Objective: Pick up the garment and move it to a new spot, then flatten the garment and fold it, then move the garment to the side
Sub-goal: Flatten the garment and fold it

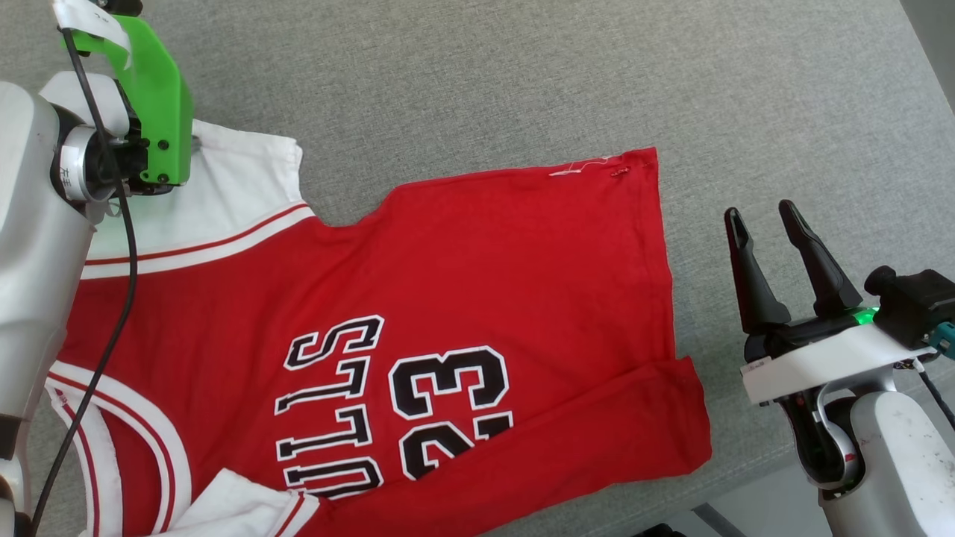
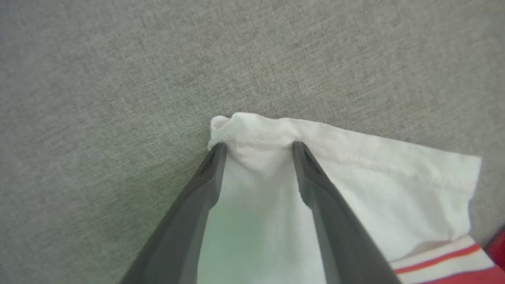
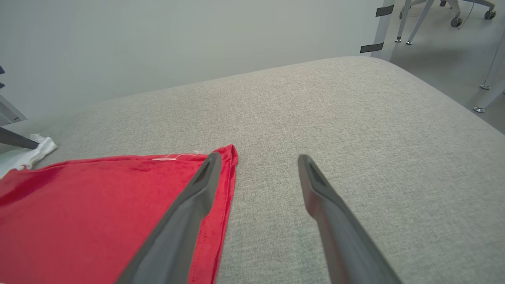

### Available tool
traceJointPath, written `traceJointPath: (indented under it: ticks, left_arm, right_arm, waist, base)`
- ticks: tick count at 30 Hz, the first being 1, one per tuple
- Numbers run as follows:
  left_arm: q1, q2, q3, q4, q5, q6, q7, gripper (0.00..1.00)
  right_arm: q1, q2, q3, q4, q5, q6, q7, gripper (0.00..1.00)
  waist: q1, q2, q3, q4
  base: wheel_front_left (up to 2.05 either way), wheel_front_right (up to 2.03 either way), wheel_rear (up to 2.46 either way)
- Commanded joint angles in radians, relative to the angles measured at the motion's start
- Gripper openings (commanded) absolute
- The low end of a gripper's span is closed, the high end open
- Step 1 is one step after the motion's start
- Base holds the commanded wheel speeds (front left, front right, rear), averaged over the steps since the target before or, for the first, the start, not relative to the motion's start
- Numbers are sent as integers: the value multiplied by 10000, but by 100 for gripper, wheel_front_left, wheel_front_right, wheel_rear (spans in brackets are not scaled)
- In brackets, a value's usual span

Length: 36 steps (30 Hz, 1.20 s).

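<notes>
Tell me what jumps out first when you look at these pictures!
The big red garment with black "BULLS" and 23 lies spread on the grey padded surface. At its upper left in the head view, the left end effector straddles the hem of the white sleeve. The right end effector stands open beside the shirt's right edge.

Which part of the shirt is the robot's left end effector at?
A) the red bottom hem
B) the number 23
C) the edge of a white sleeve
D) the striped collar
C: the left wrist view shows the left end effector with its fingers apart, tips at the stitched hem of the white sleeve of the garment.
</notes>
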Motion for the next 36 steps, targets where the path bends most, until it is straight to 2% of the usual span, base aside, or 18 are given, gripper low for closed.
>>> traceJointPath:
  ticks: [1, 6, 9, 17, 25, 31, 34, 35, 36]
  left_arm:
    - [1216, -122, -427, 688, -70, 125, 418, 0]
    - [1243, -295, -216, 344, -248, 174, -122, 0]
    - [1265, -474, -21, 238, -428, 183, -561, 0]
    - [1103, -929, -96, -252, -332, -175, -1687, 0]
    - [982, -1389, -268, -1036, -246, -419, -2419, 0]
    - [1002, -1554, -378, -1423, -233, -490, -2634, 0]
    - [1016, -1615, -369, -1530, -248, -507, -2823, 0]
    - [1019, -1622, -369, -1540, -248, -512, -2867, 0]
    - [1029, -1626, -363, -1543, -254, -515, -2917, 0]
  right_arm:
    - [-211, -44, 37, 37, 134, -6, -17, 100]
    - [-325, -139, 5, 215, 726, -6, 352, 100]
    - [-548, -327, 93, 567, 1208, -6, 955, 100]
    - [-1844, -1149, 877, 2189, 2194, -6, 3284, 100]
    - [-3417, -2140, 1812, 3338, 2951, -6, 5627, 100]
    - [-4282, -2383, 2634, 4289, 3394, -6, 6987, 100]
    - [-4374, -2377, 3183, 4964, 3738, -6, 8153, 100]
    - [-4375, -2350, 3303, 5117, 3860, -6, 8477, 86]
    - [-4365, -2325, 3444, 5270, 4003, -6, 8855, 26]
  waist:
    - [1, -1, -11, 48]
    - [1, -1, -244, 320]
    - [1, -1, -510, 567]
    - [1, -1, -1097, 1465]
    - [1, -1, -1172, 2365]
    - [1, -1, -962, 2786]
    - [1, -1, -845, 2928]
    - [1, -1, -823, 2959]
    - [1, -1, -802, 2995]
  base:
    - [0, 0, 0]
    - [0, 0, 0]
    - [0, 0, 0]
    - [0, 0, 0]
    - [0, 0, 0]
    - [0, 0, 0]
    - [0, 0, 0]
    - [0, 0, 0]
    - [0, 0, 0]
